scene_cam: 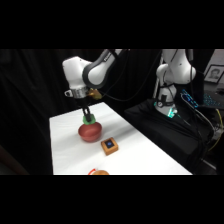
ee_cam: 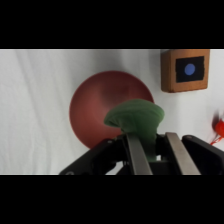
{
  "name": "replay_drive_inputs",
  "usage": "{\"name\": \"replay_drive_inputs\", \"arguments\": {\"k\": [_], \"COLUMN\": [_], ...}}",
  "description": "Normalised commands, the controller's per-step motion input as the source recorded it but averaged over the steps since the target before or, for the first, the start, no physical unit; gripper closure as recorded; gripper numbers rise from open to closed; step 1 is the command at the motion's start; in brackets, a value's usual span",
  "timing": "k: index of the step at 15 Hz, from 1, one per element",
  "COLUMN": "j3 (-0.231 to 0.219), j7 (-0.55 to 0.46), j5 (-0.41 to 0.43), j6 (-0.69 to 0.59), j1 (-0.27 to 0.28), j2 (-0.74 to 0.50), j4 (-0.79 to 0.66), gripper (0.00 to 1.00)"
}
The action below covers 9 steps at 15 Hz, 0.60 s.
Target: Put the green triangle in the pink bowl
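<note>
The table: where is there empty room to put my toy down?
The table is bare along its left side, left of the pink bowl, and at the far end behind it. The near middle is crowded: bowl, orange-brown block, a red and orange thing, with the hand holding the green triangle above the bowl.

The arm reaches down over the table, fingers point(ee_cam: 137, 155) clamped shut, pointing downward.

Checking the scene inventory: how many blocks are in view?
2. The green triangle is held in the gripper above the pink bowl; the orange block lies on the table beside the bowl.
</note>
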Motion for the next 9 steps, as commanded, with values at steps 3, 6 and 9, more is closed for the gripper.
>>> {"name": "replay_drive_inputs", "arguments": {"k": [3, 6, 9], "j3": [0.05, 0.065, 0.068], "j7": [-0.12, -0.12, -0.08], "j5": [0.152, 0.159, 0.131], "j6": [0.11, 0.15, 0.12], "j1": [-0.09, -0.099, -0.086], "j2": [0.22, 0.23, 0.22], "j4": [0.2, 0.21, 0.22], "gripper": [0.93, 0.93, 0.93]}}
